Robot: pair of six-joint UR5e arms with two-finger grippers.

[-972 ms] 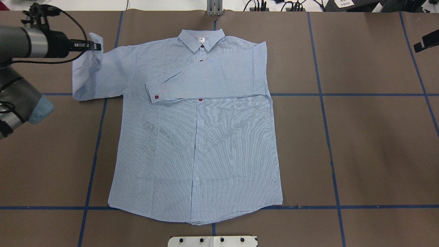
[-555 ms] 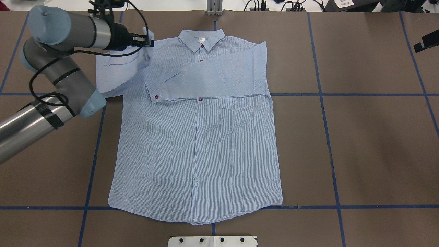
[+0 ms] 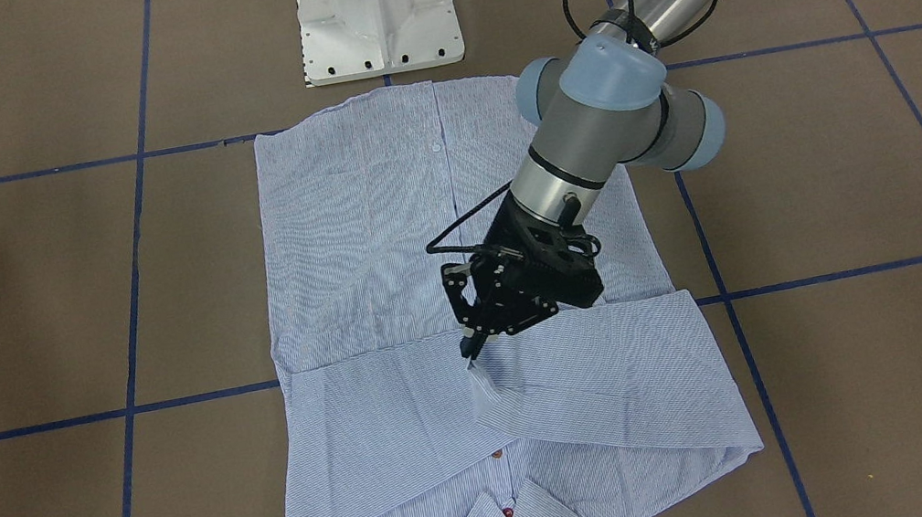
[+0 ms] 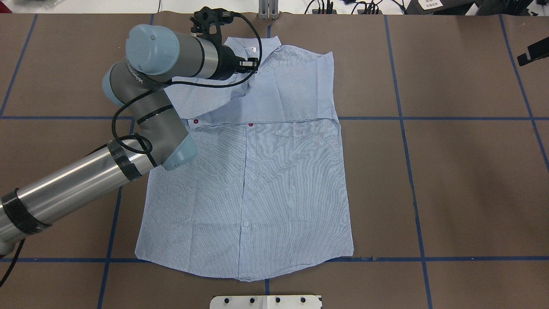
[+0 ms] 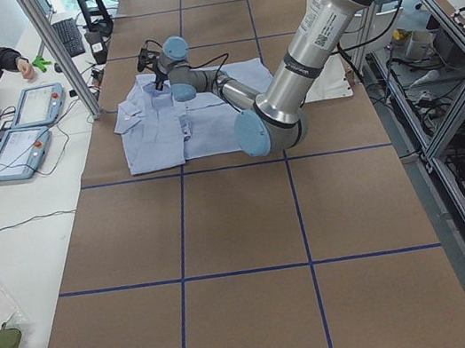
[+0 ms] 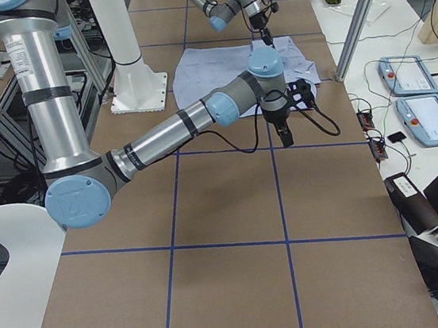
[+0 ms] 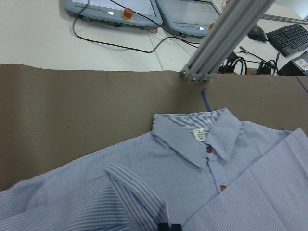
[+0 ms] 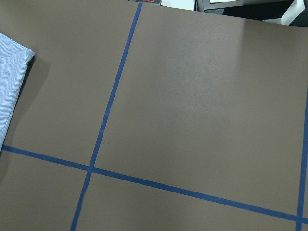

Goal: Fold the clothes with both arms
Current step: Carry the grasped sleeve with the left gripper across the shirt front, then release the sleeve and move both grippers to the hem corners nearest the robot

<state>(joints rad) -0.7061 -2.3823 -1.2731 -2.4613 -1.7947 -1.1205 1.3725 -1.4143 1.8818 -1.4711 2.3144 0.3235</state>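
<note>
Reading the overhead view left to right: left arm [image 4: 77, 184] enters from the lower left and reaches over the shirt [image 4: 257, 193]. The shirt lies flat, front up, mid-desk [image 4: 463, 171], collar [image 4: 268, 43] at the far edge, hem near the white pedestal base [image 4: 266, 301]. One sleeve [image 4: 296, 94] lies folded across the chest.

Left pincer [image 4: 254, 63] sits just beside the collar; jaws unclear from above. The front-facing view settles it: the pincer is pinched together on the cuff [image 3: 478, 378] of the other sleeve, with that cuff lifted off the chest. The left wrist view adds the neck label [image 7: 198, 134], a red button below it, and the striped cuff rising to the black fingertips [image 7: 163, 227] at the bottom edge.

Right pincer [image 6: 283, 136]: the right-side view shows it pointing down over brown desk surface, apart from the shirt. I cannot tell whether it is open or closed. The right wrist view shows only a shirt corner at its left edge and blue tape lines [image 8: 103, 125].

Desk surface extends widely to the right of the shirt's side edge.
</note>
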